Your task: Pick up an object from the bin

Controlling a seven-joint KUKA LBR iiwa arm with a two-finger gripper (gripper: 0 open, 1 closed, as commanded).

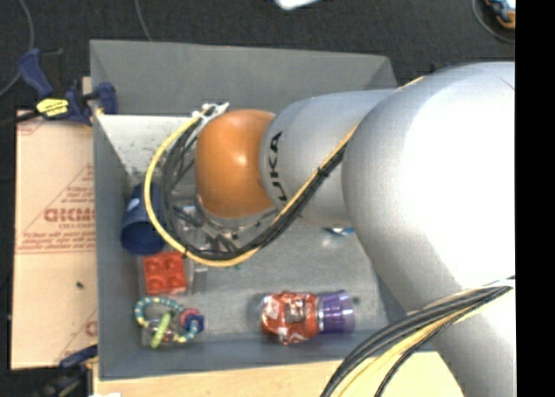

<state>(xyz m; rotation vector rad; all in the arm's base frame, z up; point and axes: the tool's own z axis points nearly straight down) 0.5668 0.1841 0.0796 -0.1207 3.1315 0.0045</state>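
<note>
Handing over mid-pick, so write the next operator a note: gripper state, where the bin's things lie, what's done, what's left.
Gripper: beneath the orange wrist cover, low over the bin, left half; open or shut cannot be told.
Nearest: blue cup at its left, red block just toward the near wall.
Ring toy and red-purple bottle lie along the near wall.
Done: nothing seen held. Left: grasp and lift one.

Bright, even overhead light; soft sheen on pale arm [434, 152] shell and orange cover [230, 161]; faint shadow on bin [230, 296] floor under arm; surroundings dark
</note>
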